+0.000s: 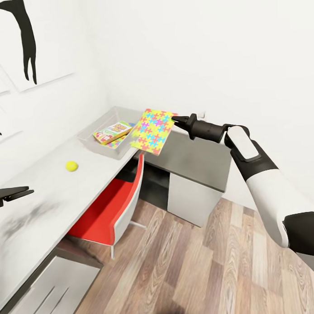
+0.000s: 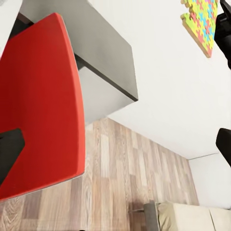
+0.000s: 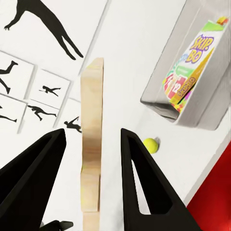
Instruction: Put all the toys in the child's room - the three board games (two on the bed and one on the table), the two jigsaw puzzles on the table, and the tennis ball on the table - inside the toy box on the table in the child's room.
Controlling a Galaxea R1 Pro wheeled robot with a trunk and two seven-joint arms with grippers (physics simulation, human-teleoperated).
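One jigsaw puzzle (image 1: 153, 130) is pinched by the right gripper (image 1: 176, 120) and held tilted just beside the toy box (image 1: 90, 140) at the counter's far corner, where the SKIP-BO game (image 1: 112, 131) already lies. Carrying over the rim, then release, is called for. The tennis ball (image 1: 71, 166) is left on the counter (image 1: 45, 192); the left gripper (image 1: 15, 193) is seen edge-on, so its state cannot be told.

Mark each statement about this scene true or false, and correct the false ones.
1. The right gripper holds a jigsaw puzzle. True.
2. The tennis ball lies inside the toy box. False: it sits on the table, outside the box.
3. The SKIP-BO game is in the toy box. True.
4. The chair at the table is blue. False: it is red.
5. The held puzzle lies flat on the table. False: it is held in the air, tilted, by the toy box.
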